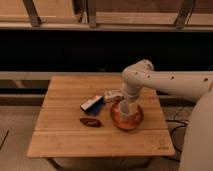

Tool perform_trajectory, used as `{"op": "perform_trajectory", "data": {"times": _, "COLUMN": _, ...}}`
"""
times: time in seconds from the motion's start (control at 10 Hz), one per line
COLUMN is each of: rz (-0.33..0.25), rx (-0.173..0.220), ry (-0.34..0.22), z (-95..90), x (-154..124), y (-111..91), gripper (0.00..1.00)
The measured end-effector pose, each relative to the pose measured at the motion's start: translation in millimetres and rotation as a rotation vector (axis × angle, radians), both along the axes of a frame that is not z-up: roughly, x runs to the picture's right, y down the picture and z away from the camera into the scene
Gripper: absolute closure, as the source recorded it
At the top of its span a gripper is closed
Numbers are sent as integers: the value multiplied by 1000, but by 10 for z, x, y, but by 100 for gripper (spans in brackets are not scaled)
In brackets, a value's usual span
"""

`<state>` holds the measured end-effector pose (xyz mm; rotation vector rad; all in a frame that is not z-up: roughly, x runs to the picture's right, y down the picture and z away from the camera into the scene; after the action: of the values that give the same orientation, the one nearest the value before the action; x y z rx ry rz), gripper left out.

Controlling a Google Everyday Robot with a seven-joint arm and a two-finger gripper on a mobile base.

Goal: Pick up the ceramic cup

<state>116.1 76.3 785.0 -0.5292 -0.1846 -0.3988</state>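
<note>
**My claw down at the cup in the orange dish**

Camera view: my arm (167,84) reaches in from the right and bends down at the far side of the wooden table (65,136). My gripper (128,103) points downward, right over the wide reddish-orange dish (115,120) that sits on the right half of the tabletop. The ceramic cup (124,113) stands upright inside that dish, pale and narrow against the orange, directly beneath my claw. The two meet or nearly meet at the cup's top, but I cannot tell whether my claw is spread, pressed together or already pinching it.

To the left of the dish lies a dark blue packet (92,104), tilted on the wood. Behind the packet, near my wrist, is a small white object (113,94). Closer to the front edge, just left of the dish, lies a flat dark reddish-brown item (90,121); what it is I cannot make out.
</note>
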Motion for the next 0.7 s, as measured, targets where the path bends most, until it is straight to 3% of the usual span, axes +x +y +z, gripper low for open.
{"op": "perform_trajectory", "data": {"times": 0.3, "rz": -20, "rx": 10, "ry": 12, "z": -6, "x": 7, "y": -36, "gripper": 20}}
{"op": "perform_trajectory", "data": {"times": 0.5, "rz": -90, "rx": 58, "ry": 42, "z": -30, "x": -233, "y": -205, "gripper": 20}}
{"op": "perform_trajectory", "data": {"times": 0.7, "rz": -104, "rx": 86, "ry": 82, "z": -42, "x": -429, "y": -253, "gripper": 20}}
